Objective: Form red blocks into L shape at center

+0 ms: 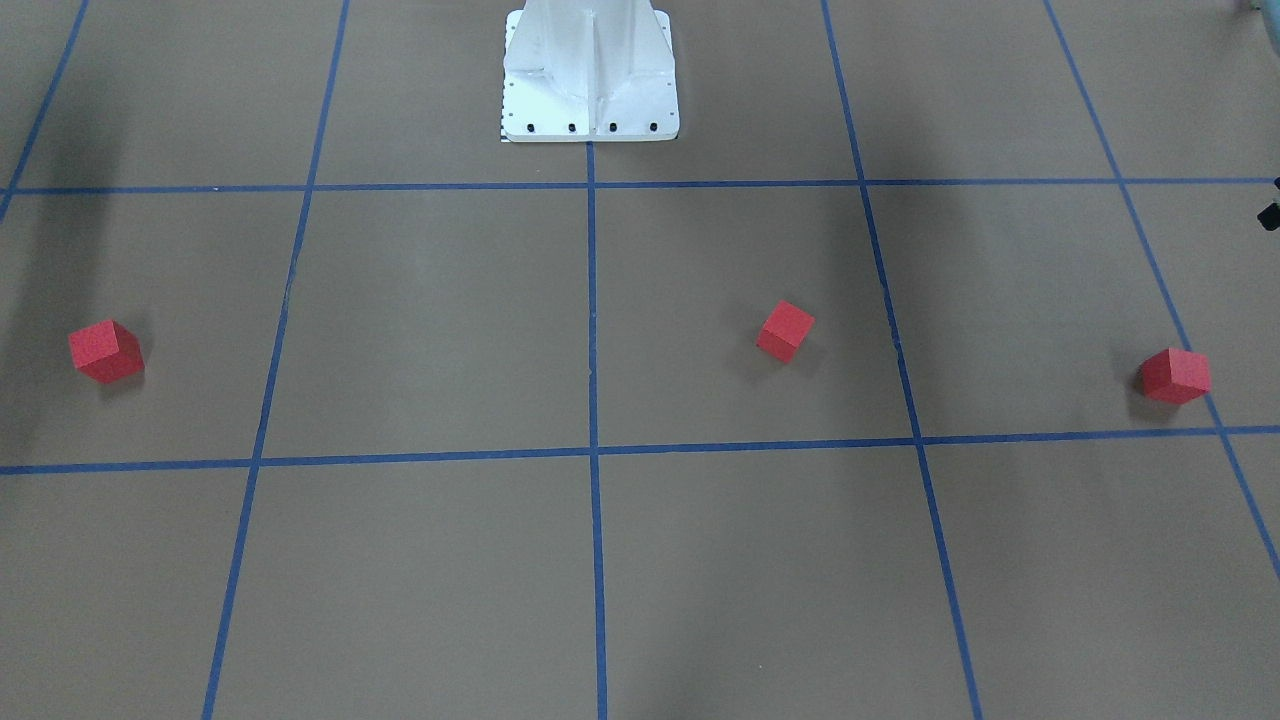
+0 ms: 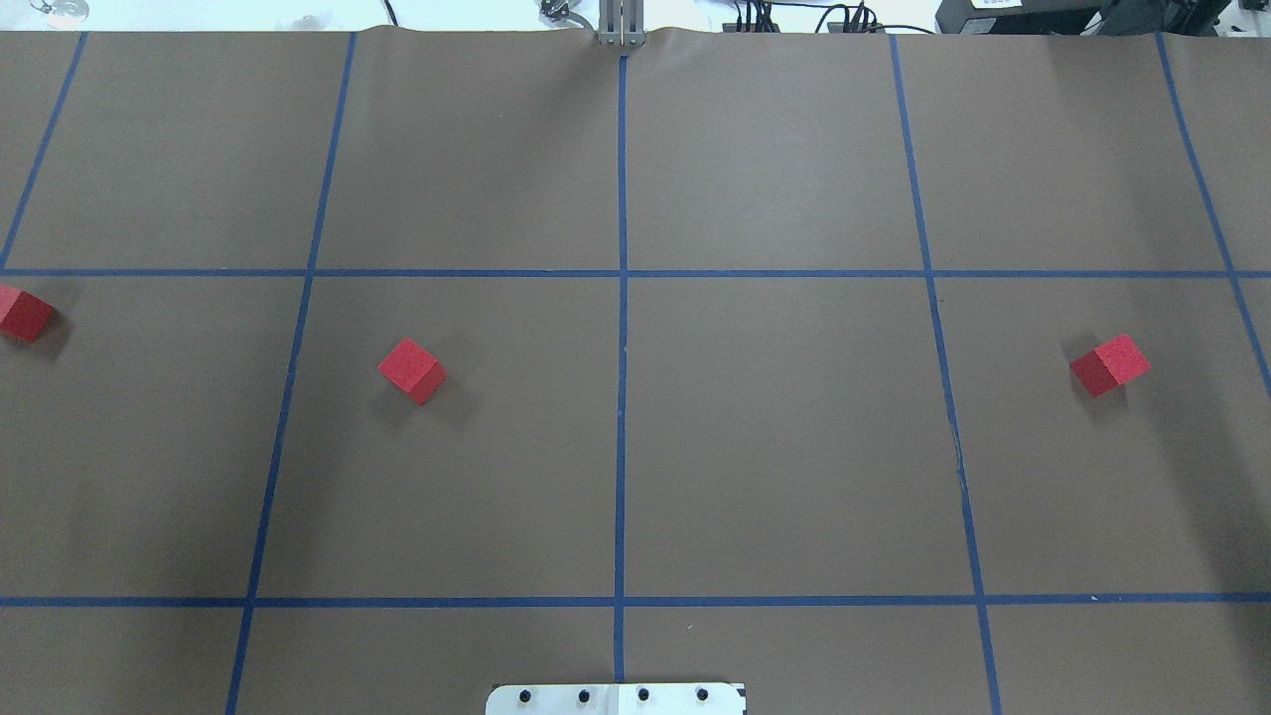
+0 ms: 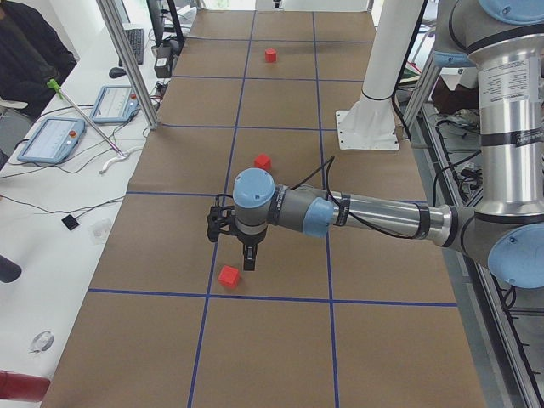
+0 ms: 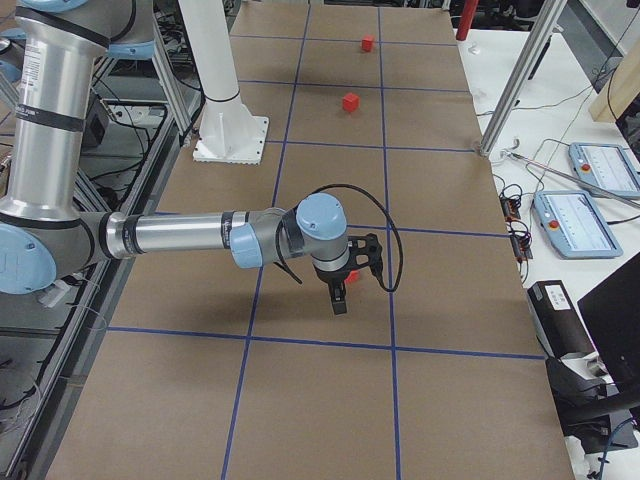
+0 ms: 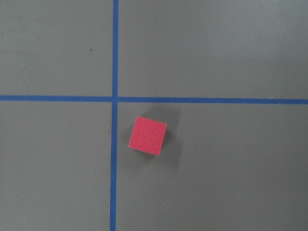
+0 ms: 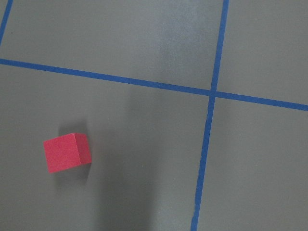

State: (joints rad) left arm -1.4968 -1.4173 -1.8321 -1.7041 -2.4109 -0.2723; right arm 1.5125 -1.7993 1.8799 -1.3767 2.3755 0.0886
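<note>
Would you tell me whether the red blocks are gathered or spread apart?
Spread apart: the left block, middle block and right block sit in separate squares, none touching.

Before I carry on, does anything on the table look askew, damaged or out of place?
Nothing damaged or spilled. The three red blocks lie flat but far apart, each turned askew to the blue tape grid: the left block at the overhead view's edge, the middle block and the right block. None touches the center line.

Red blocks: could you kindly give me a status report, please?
Left gripper, right gripper: hovering, both open. Three red blocks apart, none at center. No obstacle seen.
</note>
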